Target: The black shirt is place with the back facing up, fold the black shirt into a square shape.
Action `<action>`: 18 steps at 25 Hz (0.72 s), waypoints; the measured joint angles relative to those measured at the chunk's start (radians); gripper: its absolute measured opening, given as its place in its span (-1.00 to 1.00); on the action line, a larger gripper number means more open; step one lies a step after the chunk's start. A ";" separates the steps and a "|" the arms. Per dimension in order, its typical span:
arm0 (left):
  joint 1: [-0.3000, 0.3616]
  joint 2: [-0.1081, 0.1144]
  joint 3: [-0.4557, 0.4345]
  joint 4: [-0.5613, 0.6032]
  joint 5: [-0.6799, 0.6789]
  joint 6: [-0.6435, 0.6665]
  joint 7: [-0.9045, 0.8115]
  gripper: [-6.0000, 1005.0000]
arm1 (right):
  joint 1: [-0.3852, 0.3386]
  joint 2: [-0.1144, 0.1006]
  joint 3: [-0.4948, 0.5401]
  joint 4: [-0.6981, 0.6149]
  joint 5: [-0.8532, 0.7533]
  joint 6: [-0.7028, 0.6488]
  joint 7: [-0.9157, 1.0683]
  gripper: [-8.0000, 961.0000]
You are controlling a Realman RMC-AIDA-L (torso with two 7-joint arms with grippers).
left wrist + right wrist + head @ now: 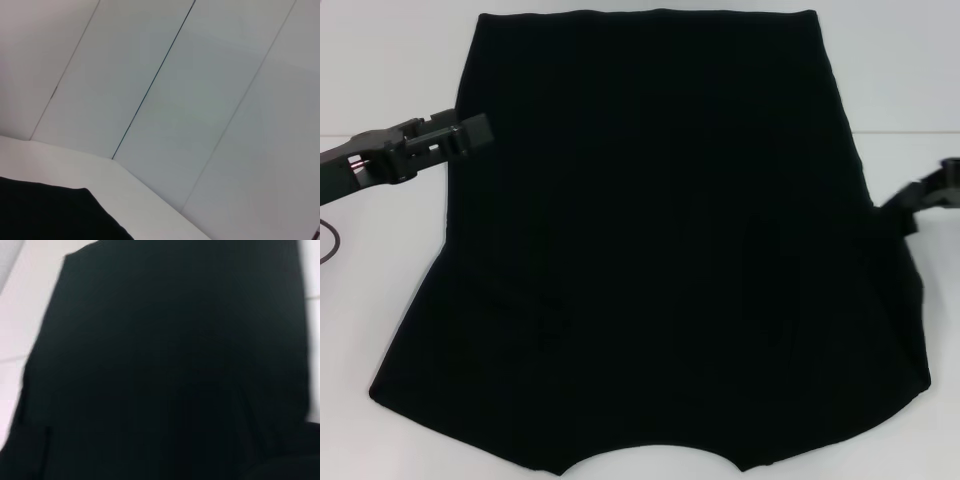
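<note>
The black shirt [660, 240] lies flat on the white table [380, 300], plain side up, no lettering showing. Its curved neckline is at the near edge and its straight hem at the far edge. My left gripper [472, 132] hovers at the shirt's left edge, towards the far end. My right gripper [918, 203] is at the shirt's right edge, about halfway along, next to a slightly raised bit of cloth. The left wrist view shows one corner of the shirt [50, 215]. The shirt [165, 365] fills the right wrist view.
White table surface [900, 90] borders the shirt on both sides and beyond the hem. A dark cable [328, 245] hangs by my left arm. Pale wall panels [200, 100] stand behind the table in the left wrist view.
</note>
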State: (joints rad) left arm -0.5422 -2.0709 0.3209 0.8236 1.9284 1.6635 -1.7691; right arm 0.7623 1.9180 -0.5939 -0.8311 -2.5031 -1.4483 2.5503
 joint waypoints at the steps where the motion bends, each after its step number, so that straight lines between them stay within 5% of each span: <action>1: 0.000 0.000 0.000 0.000 0.000 -0.001 0.000 0.68 | 0.014 0.005 -0.018 -0.002 0.002 -0.004 -0.002 -0.79; 6: 0.001 0.000 -0.001 0.000 -0.005 -0.008 -0.002 0.68 | 0.095 0.033 -0.180 0.077 -0.003 0.068 -0.004 -0.77; 11: 0.009 0.000 -0.030 0.000 -0.012 -0.003 -0.001 0.68 | 0.145 0.038 -0.366 0.154 -0.011 0.101 -0.002 -0.74; 18: 0.021 0.000 -0.068 -0.005 -0.024 0.001 0.002 0.68 | 0.140 0.018 -0.321 0.116 -0.023 0.033 0.005 -0.59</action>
State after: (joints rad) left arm -0.5210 -2.0707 0.2525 0.8184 1.9044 1.6643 -1.7675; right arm 0.9020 1.9357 -0.9146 -0.7149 -2.5262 -1.4153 2.5550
